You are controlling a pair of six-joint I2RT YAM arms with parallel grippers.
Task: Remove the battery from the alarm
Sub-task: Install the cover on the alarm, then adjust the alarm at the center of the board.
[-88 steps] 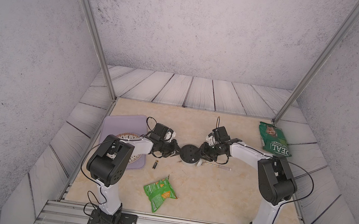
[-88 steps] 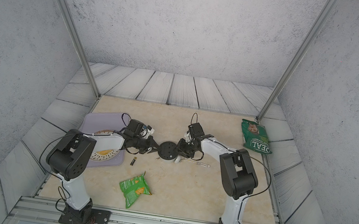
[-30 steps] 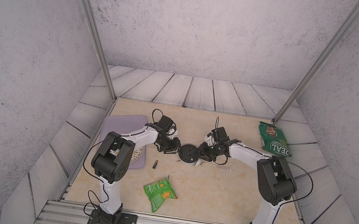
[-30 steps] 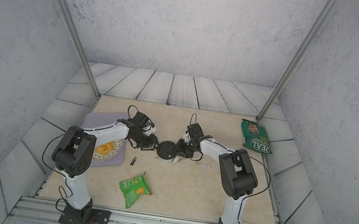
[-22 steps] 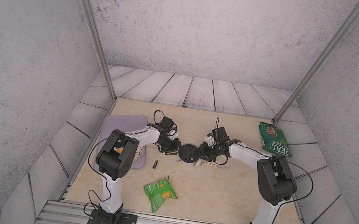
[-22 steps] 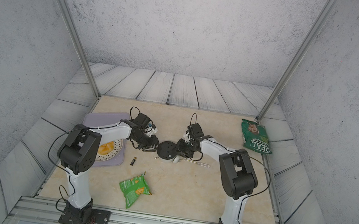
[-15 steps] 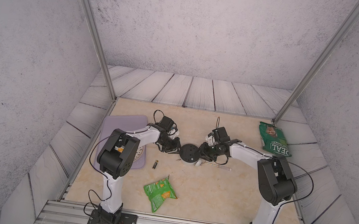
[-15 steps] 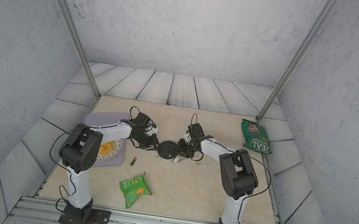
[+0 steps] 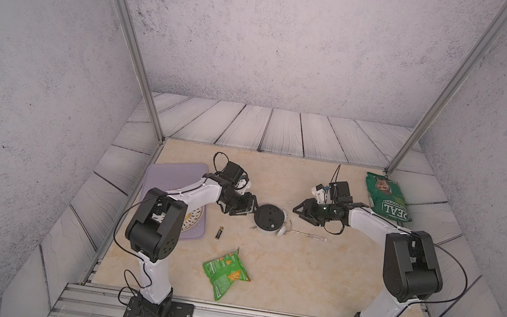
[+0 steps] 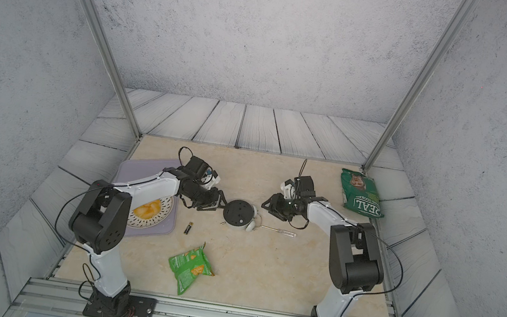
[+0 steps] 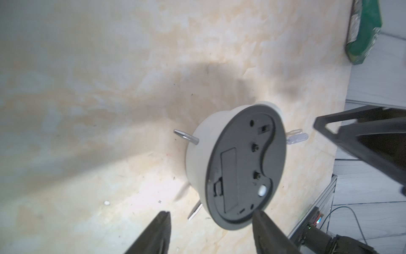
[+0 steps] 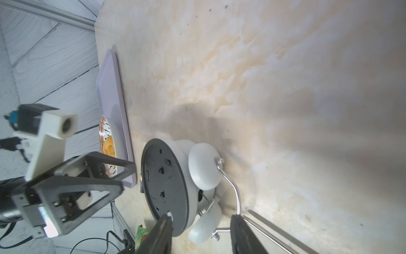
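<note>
A crumpled green snack bag (image 9: 226, 273) lies nearest. Beyond it the battery (image 9: 219, 232) lies on the table (image 9: 296, 274) by the purple tray (image 9: 175, 170), apart from the alarm (image 9: 270, 219) — face down, black back up. The left gripper (image 9: 251, 207) stands just beside the alarm, jaws spread and empty; the right gripper (image 9: 297, 208) — also spread, holding nothing — hangs near its other side

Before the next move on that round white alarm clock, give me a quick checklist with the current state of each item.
1. Round white alarm clock lying black back up: ok.
2. Rectangular battery cover off: not ok, looks in place.
3. Left gripper open, empty: ok.
4. Right gripper open, empty: ok.
5. Battery inside clock: cannot tell; a small black gold-tipped battery lies on the beige table.
</note>
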